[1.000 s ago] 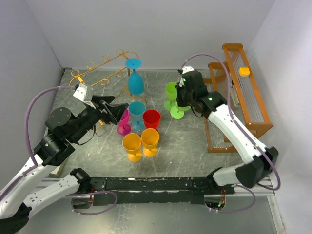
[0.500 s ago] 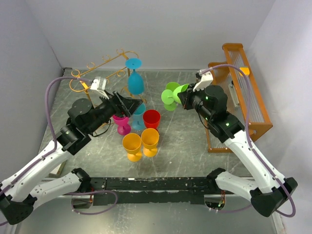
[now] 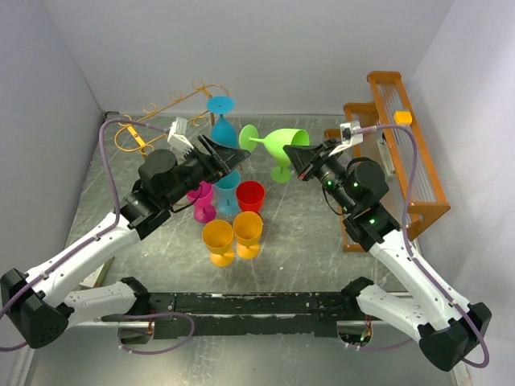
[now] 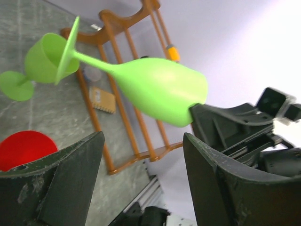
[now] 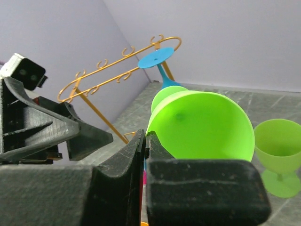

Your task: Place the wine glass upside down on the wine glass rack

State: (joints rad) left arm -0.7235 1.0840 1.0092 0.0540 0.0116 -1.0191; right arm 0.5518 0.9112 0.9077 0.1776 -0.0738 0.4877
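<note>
Right pincer (image 3: 298, 157) pinches smooth, seemingly plastic green wine glass (image 3: 284, 142).

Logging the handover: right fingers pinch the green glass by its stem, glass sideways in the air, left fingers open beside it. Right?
No: the right fingers pinch the green glass by the bowl's rim, not the stem, as the right wrist view shows. It is sideways in the air, left fingers open beside it.
</note>
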